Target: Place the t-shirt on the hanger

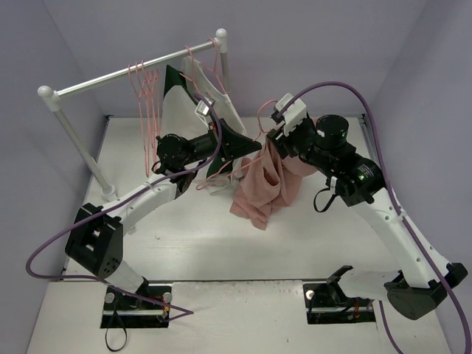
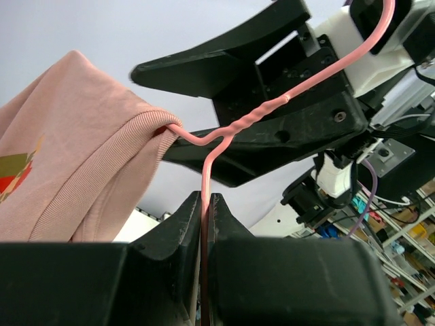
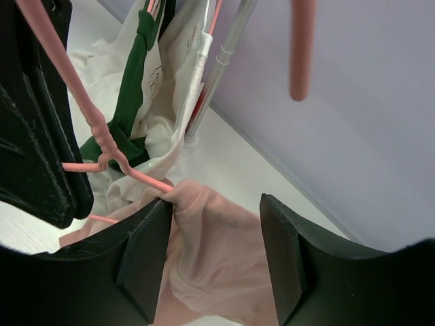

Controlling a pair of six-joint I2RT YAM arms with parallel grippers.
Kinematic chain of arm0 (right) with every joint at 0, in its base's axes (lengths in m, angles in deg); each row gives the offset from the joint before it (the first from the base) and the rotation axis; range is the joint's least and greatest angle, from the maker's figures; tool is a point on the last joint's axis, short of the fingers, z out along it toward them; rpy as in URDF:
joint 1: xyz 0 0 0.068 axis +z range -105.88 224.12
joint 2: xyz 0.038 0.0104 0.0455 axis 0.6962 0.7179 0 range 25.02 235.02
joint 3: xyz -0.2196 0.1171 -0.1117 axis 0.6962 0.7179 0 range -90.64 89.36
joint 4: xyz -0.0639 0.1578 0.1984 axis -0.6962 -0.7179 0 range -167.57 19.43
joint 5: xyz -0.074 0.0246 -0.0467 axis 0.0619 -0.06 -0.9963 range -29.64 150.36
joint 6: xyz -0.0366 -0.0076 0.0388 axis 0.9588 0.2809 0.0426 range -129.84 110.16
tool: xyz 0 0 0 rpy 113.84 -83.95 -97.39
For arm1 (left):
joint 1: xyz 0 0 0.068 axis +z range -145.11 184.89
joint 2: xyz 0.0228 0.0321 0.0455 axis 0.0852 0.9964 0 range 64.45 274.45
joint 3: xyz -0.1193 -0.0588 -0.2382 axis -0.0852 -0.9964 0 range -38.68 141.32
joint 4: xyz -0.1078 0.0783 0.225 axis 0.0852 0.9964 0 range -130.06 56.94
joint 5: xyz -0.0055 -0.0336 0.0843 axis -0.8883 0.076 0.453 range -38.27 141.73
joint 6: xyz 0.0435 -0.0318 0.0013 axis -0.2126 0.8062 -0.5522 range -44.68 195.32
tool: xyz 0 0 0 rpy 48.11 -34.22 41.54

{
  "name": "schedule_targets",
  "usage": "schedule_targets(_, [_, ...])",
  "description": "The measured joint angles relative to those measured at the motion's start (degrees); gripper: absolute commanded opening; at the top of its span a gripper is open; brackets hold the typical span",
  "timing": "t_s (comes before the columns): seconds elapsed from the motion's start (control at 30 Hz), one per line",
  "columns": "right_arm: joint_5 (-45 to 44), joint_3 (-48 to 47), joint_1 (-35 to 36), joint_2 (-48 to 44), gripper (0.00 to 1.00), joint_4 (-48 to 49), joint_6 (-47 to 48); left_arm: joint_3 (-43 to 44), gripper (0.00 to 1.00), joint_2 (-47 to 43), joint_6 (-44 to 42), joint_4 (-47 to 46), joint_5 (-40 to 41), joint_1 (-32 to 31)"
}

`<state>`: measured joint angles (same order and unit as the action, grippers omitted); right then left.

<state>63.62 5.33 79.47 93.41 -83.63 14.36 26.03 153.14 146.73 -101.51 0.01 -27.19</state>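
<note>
The pink t-shirt (image 1: pixel 262 188) hangs in mid-air over the table, one shoulder threaded on the pink wire hanger (image 2: pixel 234 125). My left gripper (image 2: pixel 206 198) is shut on the hanger's wire just below its twisted neck; in the top view the left gripper (image 1: pixel 254 146) sits at the shirt's top left. My right gripper (image 3: pixel 216 202) is open, its fingers on either side of the shirt's ribbed collar and shoulder (image 3: pixel 204 224), where the hanger arm (image 3: pixel 146 180) enters the cloth. In the top view the right gripper (image 1: pixel 274 140) is at the shirt's top. The hanger's lower part is partly in view, left of the shirt in the top view.
A white-and-metal rack pole (image 1: pixel 125 74) stands at the back left with several spare pink hangers (image 1: pixel 144 85) and green and white garments (image 1: pixel 188 92) on it. More white cloth (image 1: pixel 210 184) lies on the table under my left arm. Purple walls close in the sides.
</note>
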Motion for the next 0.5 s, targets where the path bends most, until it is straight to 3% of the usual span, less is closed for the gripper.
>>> schedule_targets(0.2, [1.15, 0.00, -0.17, 1.68, 0.36, 0.34, 2.27, 1.75, 0.00, -0.15, 1.71, 1.17, -2.61, 0.00])
schedule_targets(0.37, [4.31, 0.28, -0.35, 1.82, 0.02, -0.87, 6.43, 3.00, 0.00, -1.46, 2.28, 6.47, -3.89, 1.58])
schedule_targets(0.5, [7.95, 0.91, 0.09, 1.82, 0.00, -2.61, 10.06, 4.62, 0.00, -4.45, -1.70, 18.47, -5.67, 3.60])
